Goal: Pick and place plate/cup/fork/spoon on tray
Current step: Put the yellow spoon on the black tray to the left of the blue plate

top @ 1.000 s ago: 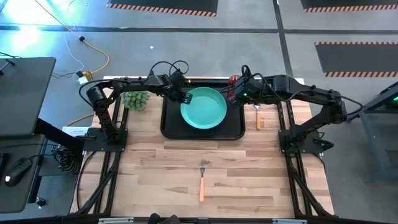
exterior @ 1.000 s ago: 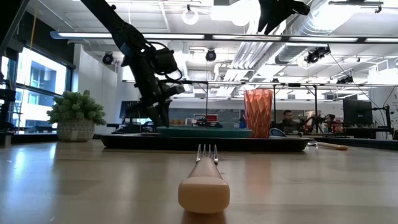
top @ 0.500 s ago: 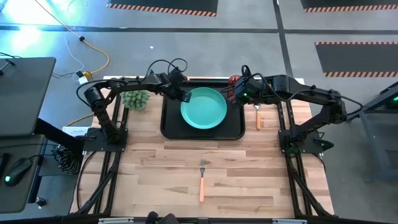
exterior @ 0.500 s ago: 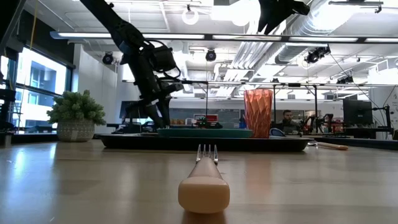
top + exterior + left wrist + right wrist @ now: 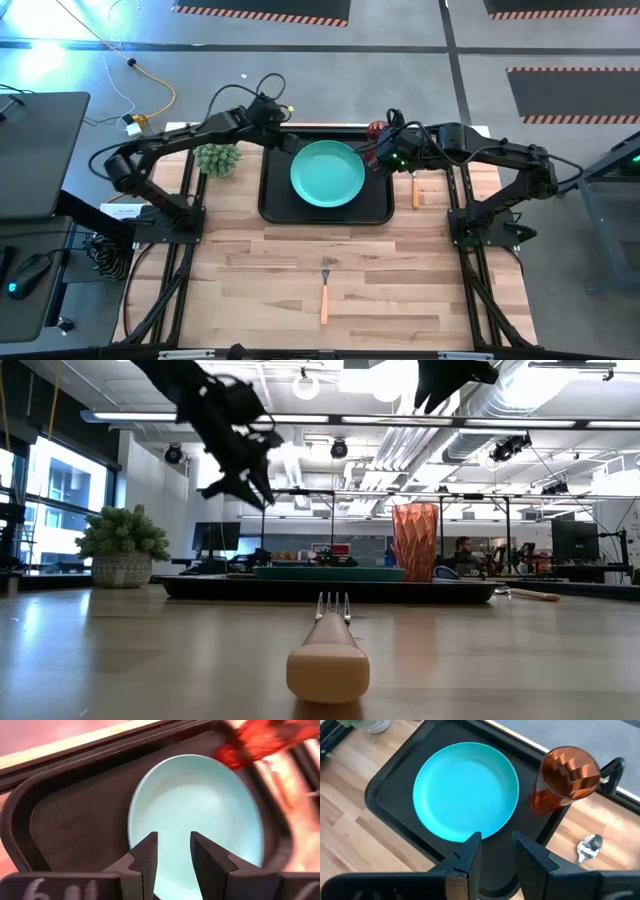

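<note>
The turquoise plate (image 5: 327, 173) lies flat in the black tray (image 5: 275, 205) at the table's far middle. The dark-red cup (image 5: 376, 129) stands upright in the tray's far right corner. The spoon (image 5: 415, 187) lies on the table right of the tray. The fork (image 5: 325, 290) lies on the table near the front, its tines toward the tray. My left gripper (image 5: 173, 855) is open and empty, raised above the tray's far left part (image 5: 283, 128). My right gripper (image 5: 496, 852) is open and empty, above the tray's right rim (image 5: 380, 160), near the cup.
A small potted plant (image 5: 218, 158) stands on the table just left of the tray. Bare wood lies between the tray and the fork, and on both sides of the fork. In the low view the cup (image 5: 414, 540) rises above the plate (image 5: 330, 571).
My left gripper has gone up and toward the table's far left, away from the plate's left rim where it stood low a second ago. The plate lies still in the tray. My right gripper has kept its place.
</note>
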Controlling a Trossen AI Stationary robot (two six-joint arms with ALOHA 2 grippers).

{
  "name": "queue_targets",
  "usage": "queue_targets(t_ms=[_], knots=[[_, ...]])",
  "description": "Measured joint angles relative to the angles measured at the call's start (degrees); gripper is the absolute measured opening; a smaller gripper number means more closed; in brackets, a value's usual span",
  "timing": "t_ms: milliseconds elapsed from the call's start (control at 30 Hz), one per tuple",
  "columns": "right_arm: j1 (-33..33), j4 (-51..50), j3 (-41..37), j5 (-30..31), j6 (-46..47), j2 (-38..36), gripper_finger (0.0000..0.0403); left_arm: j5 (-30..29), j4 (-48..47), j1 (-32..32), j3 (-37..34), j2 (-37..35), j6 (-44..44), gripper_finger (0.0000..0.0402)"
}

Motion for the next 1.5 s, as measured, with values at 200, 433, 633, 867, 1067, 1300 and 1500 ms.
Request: queue_targets(t_ms=[200,433,633,867,1067,1300,1500], knots=[[3.6,-3.2,0.0,-1.0,5.1,0.0,0.0099,1.4,-2.8,-2.1,0.0,-7.9,3.0,0.0106],[9.1,-7.2,-0.6,-1.0,13.9,0.0,0.0099,1.2,-8.1,-6.5,0.0,-13.9,5.5,0.0106],[13.3,-7.3,-6.5,-3.5,21.8,0.0,0.0099,1.2,-14.5,-10.7,0.0,-14.9,5.4,0.0106],[17.2,-5.7,-14.5,-5.4,31.7,0.0,0.0099,0.9,-16.2,-14.8,0.0,-14.9,5.5,0.0106],[19.0,-4.6,-20.1,-6.9,37.3,0.0,0.0099,0.3,-18.4,-17.3,0.0,-14.9,6.0,0.0106],[19.1,-2.7,-28.5,-9.5,40.1,-2.1,0.0099,-7.6,-24.1,-21.1,0.0,-14.9,5.9,0.0106],[18.4,0.4,-37.4,-9.0,43.3,-10.1,0.0099,-10.5,-25.0,-23.7,0.0,-14.9,4.6,0.0106]])
